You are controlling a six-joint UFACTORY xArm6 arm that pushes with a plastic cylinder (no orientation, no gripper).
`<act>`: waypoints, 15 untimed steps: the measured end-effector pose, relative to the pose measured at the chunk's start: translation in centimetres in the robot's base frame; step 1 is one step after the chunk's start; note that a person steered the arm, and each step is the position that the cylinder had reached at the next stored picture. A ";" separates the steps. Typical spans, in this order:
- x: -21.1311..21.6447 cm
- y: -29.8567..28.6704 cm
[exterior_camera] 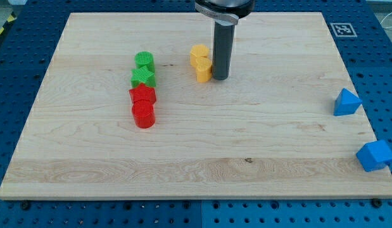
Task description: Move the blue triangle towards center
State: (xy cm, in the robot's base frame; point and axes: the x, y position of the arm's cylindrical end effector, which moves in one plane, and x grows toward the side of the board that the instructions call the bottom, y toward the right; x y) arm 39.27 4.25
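Observation:
The blue triangle (346, 102) lies near the board's right edge, at mid height. A second blue block (375, 156), cube-like, sits below it at the right edge. My tip (220, 78) rests on the board in the upper middle, touching or nearly touching the right side of two yellow blocks (201, 63). The tip is far to the left of the blue triangle and somewhat higher in the view.
A column of blocks stands left of centre: a green cylinder (144, 61), a green star (144, 78), a red star (142, 95) and a red cylinder (144, 116). The wooden board (246, 158) lies on a blue perforated table. A marker tag (342, 29) sits at the top right corner.

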 end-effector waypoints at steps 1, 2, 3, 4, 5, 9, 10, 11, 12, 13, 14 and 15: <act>0.0 0.0; 0.1 -0.3; -2.1 2.0; -5.7 6.2; -9.0 10.4; 1.5 30.2; 6.7 29.9; 9.7 28.9; 9.7 27.0; 8.8 24.2; 7.3 24.6; 5.6 23.8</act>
State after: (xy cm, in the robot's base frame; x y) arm 44.87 28.04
